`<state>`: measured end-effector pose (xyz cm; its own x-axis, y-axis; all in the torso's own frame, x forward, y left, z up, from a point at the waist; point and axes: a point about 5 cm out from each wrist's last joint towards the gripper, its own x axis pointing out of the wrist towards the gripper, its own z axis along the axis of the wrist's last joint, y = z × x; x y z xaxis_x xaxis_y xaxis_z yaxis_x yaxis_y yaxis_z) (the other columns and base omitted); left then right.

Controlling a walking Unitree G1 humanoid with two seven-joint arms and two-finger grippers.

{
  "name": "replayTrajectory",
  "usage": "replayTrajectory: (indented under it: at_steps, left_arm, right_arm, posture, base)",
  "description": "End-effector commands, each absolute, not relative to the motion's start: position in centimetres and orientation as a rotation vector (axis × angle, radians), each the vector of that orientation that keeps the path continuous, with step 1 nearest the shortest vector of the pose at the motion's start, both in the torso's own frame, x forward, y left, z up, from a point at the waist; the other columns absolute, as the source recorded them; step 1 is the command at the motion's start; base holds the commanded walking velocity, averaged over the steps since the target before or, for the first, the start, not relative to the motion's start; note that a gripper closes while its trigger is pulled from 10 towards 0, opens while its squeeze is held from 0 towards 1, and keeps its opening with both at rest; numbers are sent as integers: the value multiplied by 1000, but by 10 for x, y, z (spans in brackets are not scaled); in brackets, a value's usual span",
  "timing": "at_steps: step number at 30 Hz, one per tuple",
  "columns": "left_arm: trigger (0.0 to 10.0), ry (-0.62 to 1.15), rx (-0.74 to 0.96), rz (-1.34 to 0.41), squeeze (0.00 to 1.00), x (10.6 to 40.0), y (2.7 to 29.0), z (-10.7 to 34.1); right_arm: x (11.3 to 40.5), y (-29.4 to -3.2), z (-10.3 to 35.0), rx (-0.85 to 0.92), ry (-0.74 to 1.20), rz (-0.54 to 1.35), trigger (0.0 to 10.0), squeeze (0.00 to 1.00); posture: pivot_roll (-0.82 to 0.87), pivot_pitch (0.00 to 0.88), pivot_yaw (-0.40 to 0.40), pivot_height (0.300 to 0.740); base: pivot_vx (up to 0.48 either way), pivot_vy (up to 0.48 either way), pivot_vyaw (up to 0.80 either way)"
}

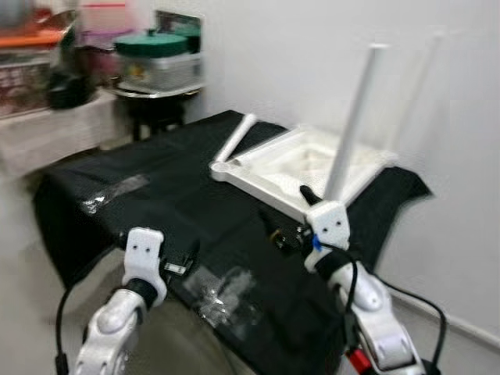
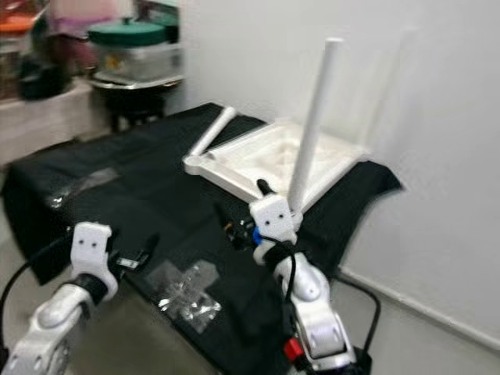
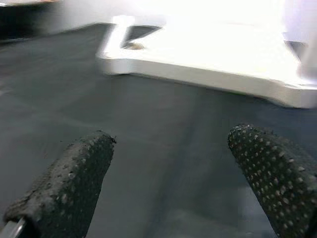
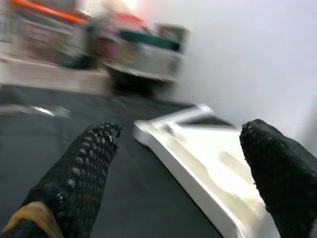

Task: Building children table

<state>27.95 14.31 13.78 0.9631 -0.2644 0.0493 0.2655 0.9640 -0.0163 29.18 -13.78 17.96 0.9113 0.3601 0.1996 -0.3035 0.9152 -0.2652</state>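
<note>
A white children's table top (image 1: 291, 173) lies upside down on a black cloth (image 1: 156, 203). One white leg (image 1: 355, 117) stands upright in its near right corner, and a second upright leg (image 1: 416, 86) shows blurred behind it. Another leg (image 1: 237, 139) lies flat on the cloth by the far left corner, beside an empty corner socket (image 1: 221, 167). My right gripper (image 1: 291, 212) is open, just in front of the top's near edge with nothing between its fingers (image 4: 94, 158). My left gripper (image 3: 171, 144) is open and empty, low over the cloth's front left.
Crossed strips of clear tape lie on the cloth near the front edge. A strip of tape (image 1: 113, 191) shines further left. Shelves with a green-lidded box (image 1: 156, 58) stand at the back left. A white wall (image 1: 453, 234) closes the right side.
</note>
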Motion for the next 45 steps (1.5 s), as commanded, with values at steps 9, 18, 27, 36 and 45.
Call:
replayTrajectory:
  at_steps: [9,18,27,36,45]
  left_arm:
    - [10000,-39,-12,-270,0,280,149,136]
    - [10000,-36,-10,-270,0,279,149,136]
    - [10000,-66,-6,-262,0,279,151,139]
    - [10000,-77,-8,-259,0,280,150,141]
    - [10000,-86,-16,-265,0,280,148,142]
  right_arm:
    - [293,-134,182,-225,-266,344,10000,0]
    - [294,-133,181,-224,-265,343,10000,0]
    - [296,-131,184,-239,-290,343,10000,0]
    - [299,-129,185,-333,-307,345,10000,0]
    - [302,-133,188,-258,-305,307,10000,0]
  posture:
    - [42,0,-39,740]
    - [46,0,-43,740]
    - [49,0,-45,740]
    - [50,0,-47,740]
    - [50,0,-48,740]
  base:
    - [0,480,-800]
    - [0,480,-800]
    - [0,257,-356]
    - [0,0,178]
    - [0,0,356]
